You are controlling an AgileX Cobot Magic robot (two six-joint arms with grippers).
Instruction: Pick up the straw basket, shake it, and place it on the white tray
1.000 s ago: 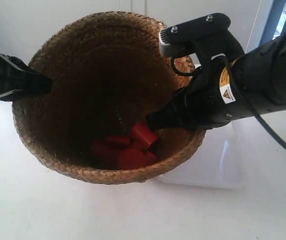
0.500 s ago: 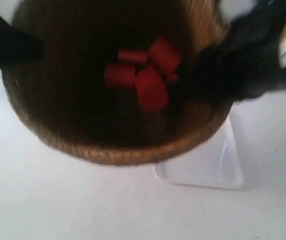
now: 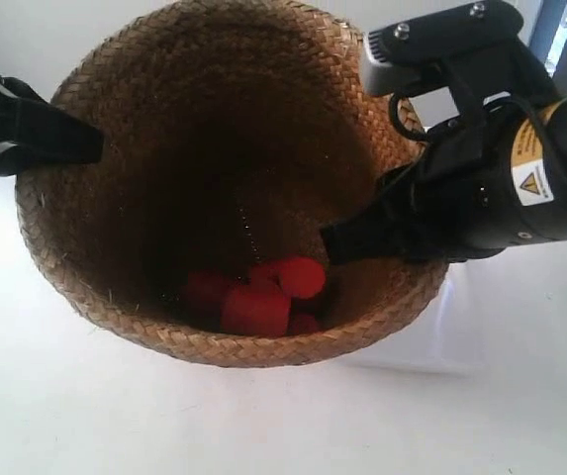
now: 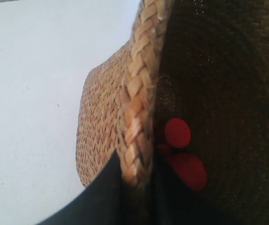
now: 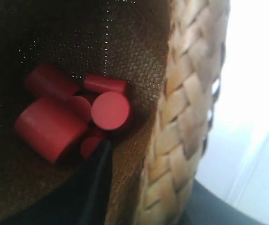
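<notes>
Handling: straw basket (image 3: 204, 148) seems light, stiff-woven; red cylinders (image 3: 258, 307) loose inside.
Hold: braided rim (image 4: 135, 93), opposite sides.
Left gripper (image 4: 136, 187): clamped on rim.
Right gripper (image 5: 148, 197): clamped on rim.

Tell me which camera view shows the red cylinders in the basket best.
The right wrist view: the red cylinders appear close and sharp. The exterior view shows them small, shadowed at the bottom of the straw basket. The left wrist view shows only some round ends behind the rim.
</notes>
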